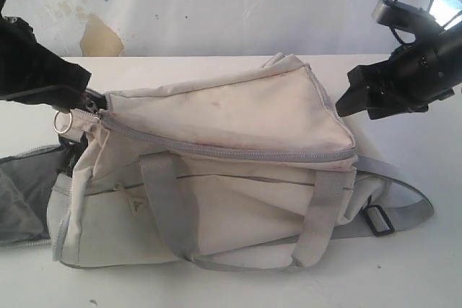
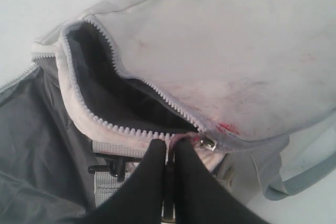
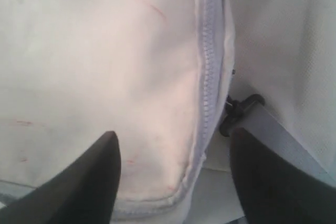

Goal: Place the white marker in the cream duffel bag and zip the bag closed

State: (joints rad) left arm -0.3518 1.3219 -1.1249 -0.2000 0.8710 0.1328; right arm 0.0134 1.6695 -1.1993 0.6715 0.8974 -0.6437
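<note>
The cream duffel bag [image 1: 238, 171] lies on its side across the white table. Its grey zipper [image 1: 238, 151] runs closed along most of the top. In the left wrist view the bag [image 2: 252, 51] still gapes at its left end, showing dark lining [image 2: 105, 87]. My left gripper [image 2: 169, 142] is shut on the zipper pull, right beside the metal slider [image 2: 208, 142]. A metal ring [image 1: 63, 122] hangs below that gripper [image 1: 85, 95]. My right gripper [image 1: 354, 99] hovers open over the bag's right end [image 3: 79, 51], its jaws [image 3: 173, 135] holding nothing. The white marker is out of view.
A grey shoulder strap with a black buckle [image 1: 379, 220] trails off the bag's right end. Dark grey fabric [image 1: 22, 192] spreads at the left edge. Grey carry handles [image 1: 162, 200] loop over the bag's front. A stained white wall [image 1: 216, 5] backs the table [image 1: 433, 265].
</note>
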